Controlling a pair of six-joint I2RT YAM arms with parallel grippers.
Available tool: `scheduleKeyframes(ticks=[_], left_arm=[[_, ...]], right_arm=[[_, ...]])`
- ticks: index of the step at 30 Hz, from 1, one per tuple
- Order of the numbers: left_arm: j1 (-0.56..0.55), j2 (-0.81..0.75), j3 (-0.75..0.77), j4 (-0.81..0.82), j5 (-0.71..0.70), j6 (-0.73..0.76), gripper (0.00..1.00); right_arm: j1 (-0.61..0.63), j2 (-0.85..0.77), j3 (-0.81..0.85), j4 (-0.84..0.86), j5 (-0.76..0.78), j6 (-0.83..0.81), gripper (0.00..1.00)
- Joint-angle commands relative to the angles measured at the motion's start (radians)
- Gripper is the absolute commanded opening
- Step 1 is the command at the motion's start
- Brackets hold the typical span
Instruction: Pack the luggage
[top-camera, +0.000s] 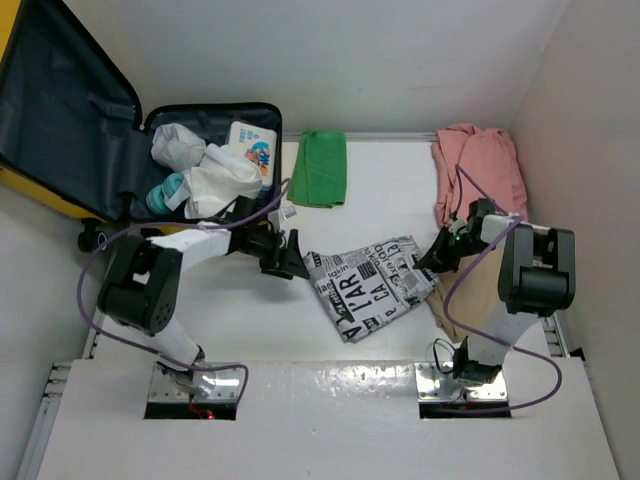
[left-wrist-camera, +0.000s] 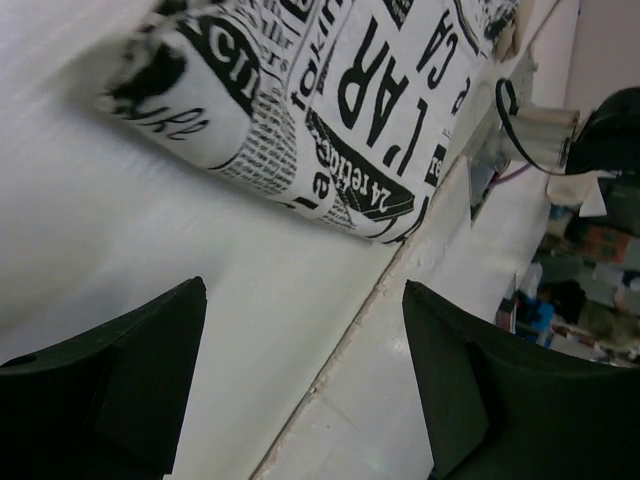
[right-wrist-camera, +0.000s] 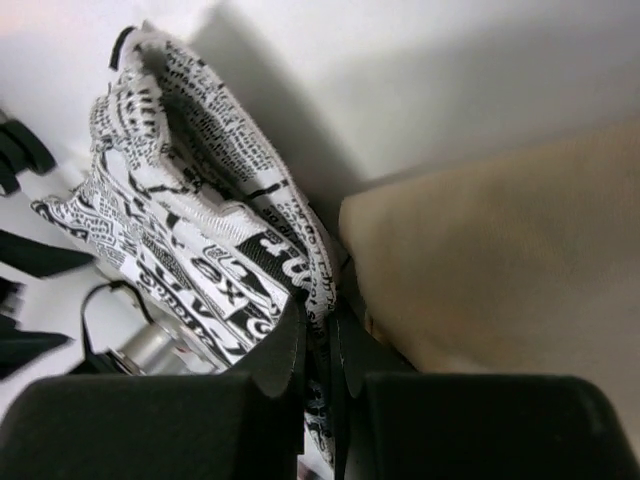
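Note:
The yellow luggage (top-camera: 60, 110) lies open at the far left, its grey-lined lid leaning back. Its base holds white bundles (top-camera: 220, 178), a teal item (top-camera: 165, 192) and a white-and-blue tin box (top-camera: 250, 146). A black-and-white newspaper-print cloth (top-camera: 375, 285) (left-wrist-camera: 330, 100) (right-wrist-camera: 180, 220) lies mid-table. My right gripper (top-camera: 438, 258) (right-wrist-camera: 320, 320) is shut on this cloth's right edge, the fabric pinched between its jaws. My left gripper (top-camera: 285, 258) (left-wrist-camera: 305, 300) hovers open just left of the cloth with only bare table between its fingers (left-wrist-camera: 150, 370).
A folded green cloth (top-camera: 322, 168) lies at the back centre. A pink garment (top-camera: 480, 170) is heaped at the back right. A beige cloth (top-camera: 470, 295) (right-wrist-camera: 500, 270) lies under and beside my right gripper. Walls close in on the left and right.

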Motion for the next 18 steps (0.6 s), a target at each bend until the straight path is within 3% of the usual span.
scheduleKeyframes(ticks=[1,5,9,14,18], left_arm=[[-0.053,0.024,0.028,0.012,0.085,-0.008,0.81],[-0.101,0.043,-0.011,0.116,0.038,-0.152,0.81],[-0.184,0.080,-0.023,0.167,-0.080,-0.188,0.81],[-0.236,0.177,0.038,0.081,-0.197,-0.197,0.79],[-0.204,0.124,0.015,0.043,-0.254,-0.206,0.76]], right_arm=[[0.034,-0.068,-0.055,0.126,0.001,0.190,0.00],[0.071,-0.071,-0.076,0.175,0.047,0.282,0.00],[0.063,-0.100,-0.110,0.188,0.090,0.350,0.00],[0.046,-0.169,-0.156,0.178,0.133,0.381,0.00],[0.016,-0.223,-0.155,0.145,0.173,0.344,0.00]])
